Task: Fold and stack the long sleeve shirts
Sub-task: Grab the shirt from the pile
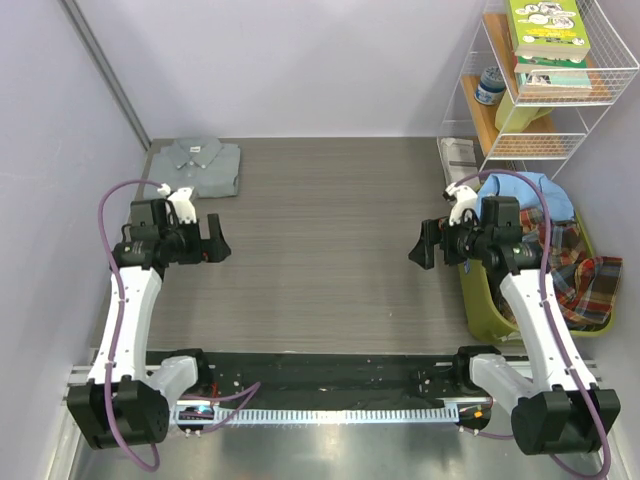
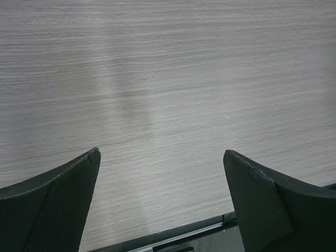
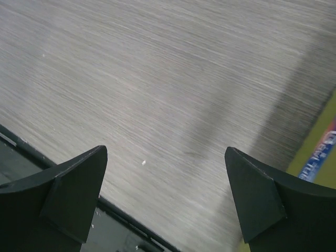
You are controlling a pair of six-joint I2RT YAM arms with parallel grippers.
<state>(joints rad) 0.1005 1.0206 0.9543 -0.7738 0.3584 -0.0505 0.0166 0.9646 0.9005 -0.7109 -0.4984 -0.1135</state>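
A plain pale grey shirt (image 1: 200, 165) lies folded at the table's far left corner. A red-orange, brown and blue plaid shirt (image 1: 583, 275) lies bunched in the green basket (image 1: 482, 310) at the right, with a blue cloth (image 1: 520, 187) beside it. My left gripper (image 1: 216, 240) hovers open and empty over the table's left side, a little nearer than the grey shirt. My right gripper (image 1: 424, 245) hovers open and empty just left of the basket. Both wrist views show only bare tabletop between the fingers (image 2: 50, 205) (image 3: 68, 197).
A white wire shelf (image 1: 545, 80) with books and a jar stands at the far right. A paper leaflet (image 1: 458, 157) lies on the table below it. The grey wood-grain table (image 1: 330, 250) is walled on the left and at the back.
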